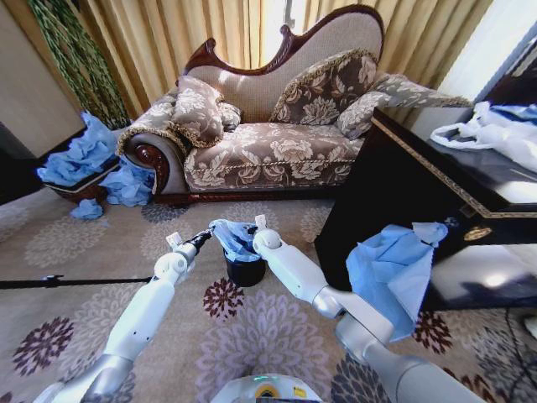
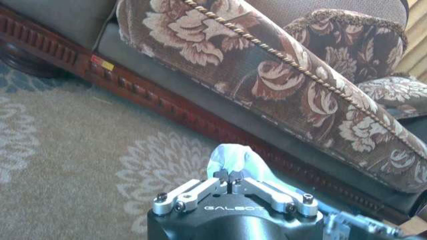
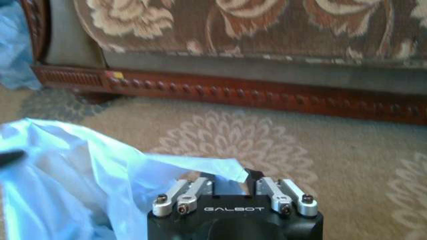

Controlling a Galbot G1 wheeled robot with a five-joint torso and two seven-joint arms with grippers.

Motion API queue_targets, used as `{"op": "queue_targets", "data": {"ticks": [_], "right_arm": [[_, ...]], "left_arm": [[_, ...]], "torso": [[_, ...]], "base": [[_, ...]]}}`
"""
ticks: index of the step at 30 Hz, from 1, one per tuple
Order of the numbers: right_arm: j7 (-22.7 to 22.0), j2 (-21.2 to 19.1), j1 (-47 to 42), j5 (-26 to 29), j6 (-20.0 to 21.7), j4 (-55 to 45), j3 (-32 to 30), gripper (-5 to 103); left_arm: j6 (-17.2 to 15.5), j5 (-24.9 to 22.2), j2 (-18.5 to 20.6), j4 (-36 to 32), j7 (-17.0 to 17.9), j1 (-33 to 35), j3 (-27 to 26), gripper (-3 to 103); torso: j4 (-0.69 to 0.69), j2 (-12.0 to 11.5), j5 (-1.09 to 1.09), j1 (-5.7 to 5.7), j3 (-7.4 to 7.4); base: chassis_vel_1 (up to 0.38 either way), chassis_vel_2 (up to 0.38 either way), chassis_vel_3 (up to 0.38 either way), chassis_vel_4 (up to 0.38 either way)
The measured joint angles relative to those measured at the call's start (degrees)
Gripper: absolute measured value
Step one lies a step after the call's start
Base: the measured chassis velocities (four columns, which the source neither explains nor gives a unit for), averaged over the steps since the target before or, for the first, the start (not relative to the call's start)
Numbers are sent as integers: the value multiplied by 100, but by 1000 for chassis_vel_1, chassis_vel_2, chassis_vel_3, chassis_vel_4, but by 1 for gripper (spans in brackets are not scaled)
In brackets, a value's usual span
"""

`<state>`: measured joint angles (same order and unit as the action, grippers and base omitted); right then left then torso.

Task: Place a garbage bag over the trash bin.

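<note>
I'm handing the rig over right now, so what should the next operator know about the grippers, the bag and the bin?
Left gripper: shut on one edge of the garbage bag, at the bin's left side.
Right gripper: closing on the bag's opposite edge, at the bin's right side.
The trash bin stands upright on the carpet in front of the sofa; the bag is held stretched over its top.
Done: bag picked up and spread above the bin.
Left: whether the bag is already pulled around the rim cannot be told; seat it and release.

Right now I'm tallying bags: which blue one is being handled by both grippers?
The garbage bag over the trash bin, pinched by the left gripper, with the right gripper closing on it. The other blue bags lie untouched by the sofa and on the table.
</note>
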<state>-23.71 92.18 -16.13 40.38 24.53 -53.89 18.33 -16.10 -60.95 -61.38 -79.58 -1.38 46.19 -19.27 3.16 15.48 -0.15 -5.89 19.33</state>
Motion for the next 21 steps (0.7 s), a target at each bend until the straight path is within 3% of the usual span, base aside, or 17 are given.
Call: {"op": "queue_targets", "data": {"ticks": [2,5,8,17,20,21], "right_arm": [[-10,0,2,18,0,-49,17,27],[-10,0,83,-19,-34,30,-32,12],[29,-3,168,-121,-86,216,-136,3],[184,-44,296,-373,-123,357,-168,0],[486,-31,351,-583,-244,544,-203,0],[1216,-15,457,-1145,-708,1002,-282,0]], "left_arm": [[4,12,-5,9,-6,0,0,0],[18,46,-24,27,-18,4,2,0],[20,68,-29,-15,-17,19,18,0],[19,103,-101,-110,19,-101,136,0],[13,103,-106,-62,48,-210,199,0],[10,97,-101,2,47,-315,240,0]], "torso": [[-1,0,0,0,0],[-2,0,0,0,0],[1,0,0,0,0],[0,0,0,0,0],[0,0,1,0,0],[-2,0,1,0,0]], "base": [[0,0,0,0],[0,0,0,0],[0,0,0,0],[0,0,0,0],[0,0,0,0],[0,0,0,0]]}}
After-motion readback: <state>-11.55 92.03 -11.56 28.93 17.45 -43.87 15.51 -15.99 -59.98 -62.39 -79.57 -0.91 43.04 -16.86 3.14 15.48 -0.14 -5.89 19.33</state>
